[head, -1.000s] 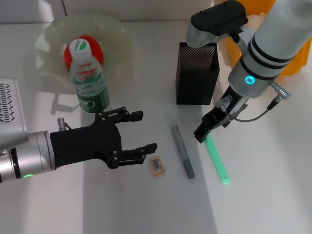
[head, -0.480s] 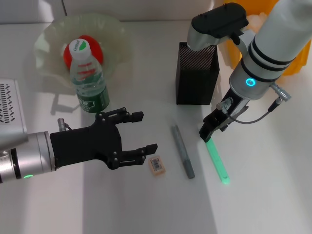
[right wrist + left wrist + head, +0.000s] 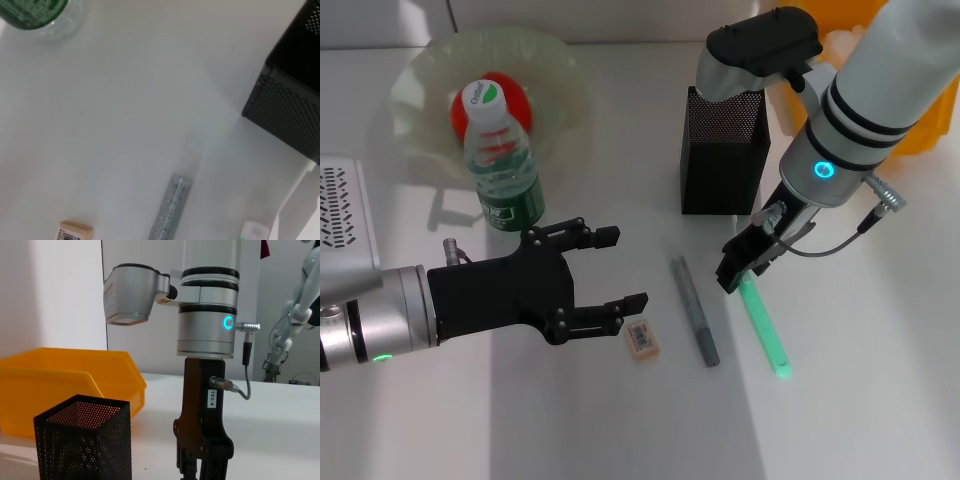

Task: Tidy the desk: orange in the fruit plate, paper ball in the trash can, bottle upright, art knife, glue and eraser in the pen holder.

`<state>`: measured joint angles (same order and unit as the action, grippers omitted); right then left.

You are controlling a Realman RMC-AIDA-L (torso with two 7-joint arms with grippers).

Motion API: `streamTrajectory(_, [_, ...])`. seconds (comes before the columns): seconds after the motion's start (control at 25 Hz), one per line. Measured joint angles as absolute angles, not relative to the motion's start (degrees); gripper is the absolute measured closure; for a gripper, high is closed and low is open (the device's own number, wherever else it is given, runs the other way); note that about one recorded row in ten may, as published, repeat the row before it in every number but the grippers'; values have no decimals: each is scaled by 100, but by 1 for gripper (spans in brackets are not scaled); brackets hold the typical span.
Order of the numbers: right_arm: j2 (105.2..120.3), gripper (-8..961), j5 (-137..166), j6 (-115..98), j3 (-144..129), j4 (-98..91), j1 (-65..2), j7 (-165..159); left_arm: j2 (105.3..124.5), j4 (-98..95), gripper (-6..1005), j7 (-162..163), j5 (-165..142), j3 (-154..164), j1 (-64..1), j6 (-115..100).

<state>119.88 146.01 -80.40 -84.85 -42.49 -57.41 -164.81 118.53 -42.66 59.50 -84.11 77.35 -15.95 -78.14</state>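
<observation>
Right pincer (image 3: pixel 738 270) hangs low over the counter (image 3: pixel 620 430), its tip at the near end of a green stick (image 3: pixel 763 327) lying flat; its fingers are partly open. Just behind it stands the pen holder (image 3: pixel 724 150), upright, and beyond that the trash can (image 3: pixel 910 120), partly hidden by the arm. A grey pen-like tool (image 3: pixel 694 310) lies flat just to its left, apart from the green stick.

Left pincer (image 3: pixel 610 270) is open, fingers spread and pointing right, holding nothing. The eraser (image 3: pixel 641 338) lies on the counter just beside its lower fingertip; contact cannot be confirmed. The bottle (image 3: pixel 502 160) stands upright just behind this pincer, cap up, in front of the plate (image 3: pixel 420 80). The orange (image 3: pixel 515 95) rests in the plate, partly hidden by the bottle.

Left wrist view shows the right arm's wrist above the pen holder (image 3: pixel 82 445) and trash can (image 3: pixel 65 385). Right wrist view shows the eraser (image 3: pixel 75 232), the grey tool (image 3: pixel 170 207) and a corner of the pen holder (image 3: pixel 290 95).
</observation>
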Motion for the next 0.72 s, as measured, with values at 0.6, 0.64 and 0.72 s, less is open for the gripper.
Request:
streamTrajectory(0.6, [11988,533,14589,-7890,-8481,-3937,-5801,-16480,11867,-4243,210,5950,-8411,7760,-1600,-7813])
streamTrajectory(0.64, [11988,535,14589,-7888,-8481,-3931,-5801,-16480,11866,-4243,210,5950,-8411,7760,-1600,-7813])
streamTrajectory(0.72, [11988,538,14589,-7886,-8484,-3929,-5801,-16480,11866,-4243,210,5950,-8411,7761,-1604,-7813])
